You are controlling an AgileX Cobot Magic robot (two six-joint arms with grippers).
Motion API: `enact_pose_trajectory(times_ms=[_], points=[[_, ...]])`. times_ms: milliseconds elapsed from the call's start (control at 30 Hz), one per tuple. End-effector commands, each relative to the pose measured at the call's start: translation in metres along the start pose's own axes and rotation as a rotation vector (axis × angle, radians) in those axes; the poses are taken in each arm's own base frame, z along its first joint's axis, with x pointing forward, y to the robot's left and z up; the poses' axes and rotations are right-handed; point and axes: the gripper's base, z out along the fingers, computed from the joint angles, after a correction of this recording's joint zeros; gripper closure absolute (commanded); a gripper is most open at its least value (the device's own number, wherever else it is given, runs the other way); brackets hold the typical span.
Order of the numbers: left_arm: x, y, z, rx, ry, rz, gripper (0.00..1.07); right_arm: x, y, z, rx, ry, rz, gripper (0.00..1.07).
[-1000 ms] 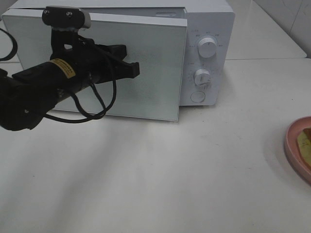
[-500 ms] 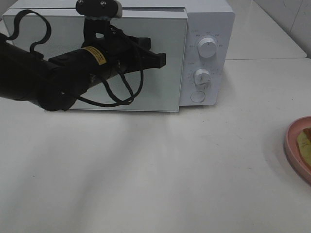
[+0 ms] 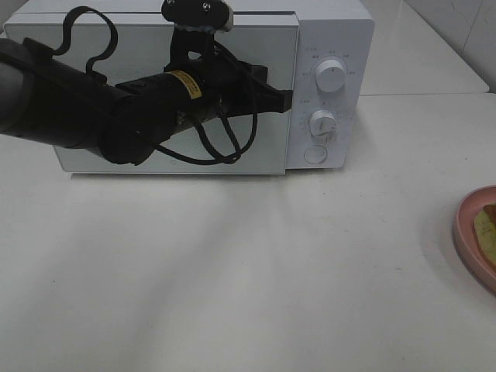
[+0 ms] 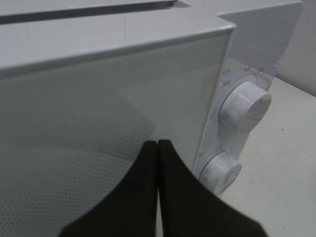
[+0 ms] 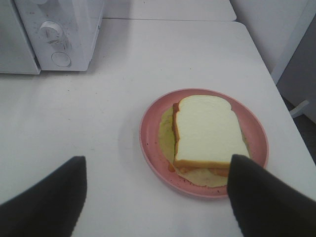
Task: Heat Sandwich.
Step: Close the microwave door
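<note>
The sandwich (image 5: 207, 131) has white bread on top with a brown and yellow-green layer under it. It lies on a round pink plate (image 5: 153, 123). In the exterior view, plate (image 3: 467, 229) and sandwich (image 3: 488, 223) sit at the right edge. My right gripper (image 5: 157, 159) is open and empty, with the plate between its fingers in its wrist view. The white microwave (image 3: 333, 35) stands at the back. My left gripper (image 3: 285, 98) is shut and empty, its tips (image 4: 157, 144) against the door (image 3: 263, 151) near its right edge. The door lies nearly flush with the body.
Two knobs (image 3: 332, 76) (image 3: 322, 122) and a round button (image 3: 315, 154) are on the microwave's right panel. The white table (image 3: 256, 271) stretches in front of it. A table edge and a gap run to the right of the plate (image 5: 276, 74).
My left arm has swept right along the microwave front, and the door has swung from partly open to nearly flush. The plate and sandwich have not moved.
</note>
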Motion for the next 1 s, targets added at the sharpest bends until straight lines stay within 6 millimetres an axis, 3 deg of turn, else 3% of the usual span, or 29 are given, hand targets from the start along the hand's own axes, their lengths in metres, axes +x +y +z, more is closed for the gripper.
enact_pose_trajectory(times_ms=[33,467,1000], points=[[-0.01,0.009,0.004,-0.052,-0.057,-0.072,1.07,0.002,0.0,-0.004,0.01,-0.034,0.004,0.31],[-0.015,0.011,0.022,-0.088,-0.04,-0.061,1.07,0.002,0.0,-0.004,0.01,-0.034,0.004,0.31],[-0.018,0.005,0.018,-0.067,-0.01,-0.047,1.07,0.002,0.0,-0.004,0.01,-0.034,0.004,0.31]])
